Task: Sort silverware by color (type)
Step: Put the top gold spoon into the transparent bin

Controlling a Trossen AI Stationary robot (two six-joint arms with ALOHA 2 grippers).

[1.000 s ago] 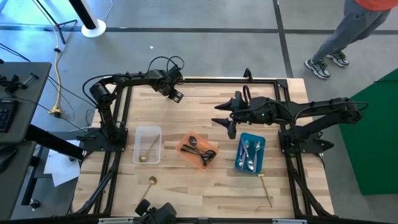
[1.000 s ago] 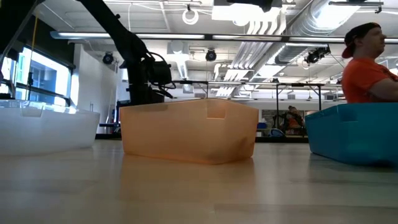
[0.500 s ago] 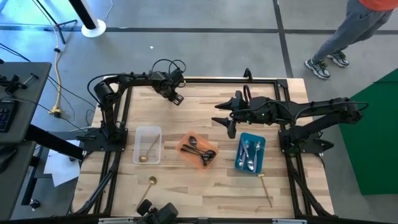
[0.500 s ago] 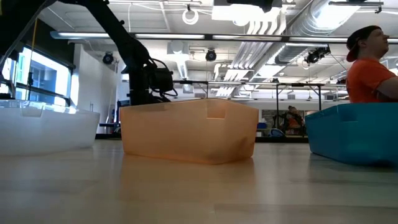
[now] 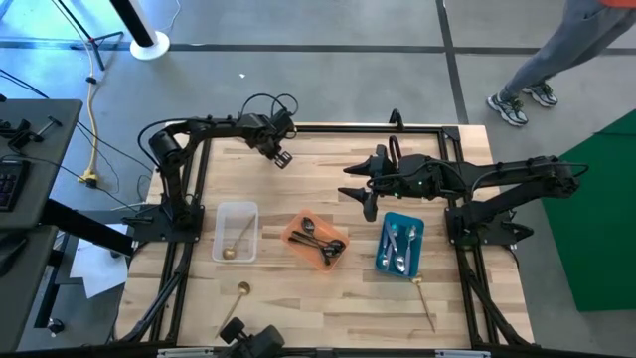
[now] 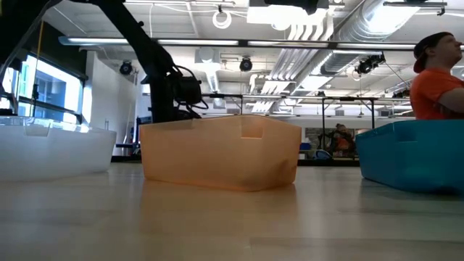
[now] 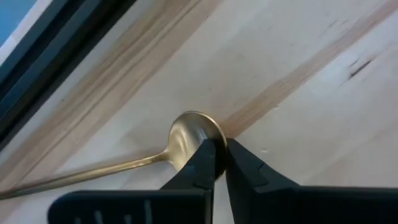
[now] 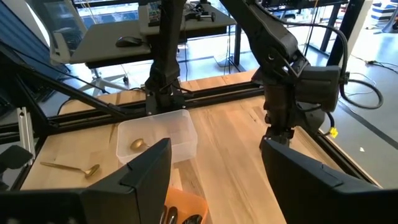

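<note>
The left gripper, at the surface's far edge, has its jaws pinching the bowl rim of a slim, shiny gold spoon lying on the wood. The right gripper hovers mid-surface, jaws spread.

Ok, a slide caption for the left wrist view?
Left end effector shut on the bowl edge of a gold spoon lying on the wooden table.
</note>
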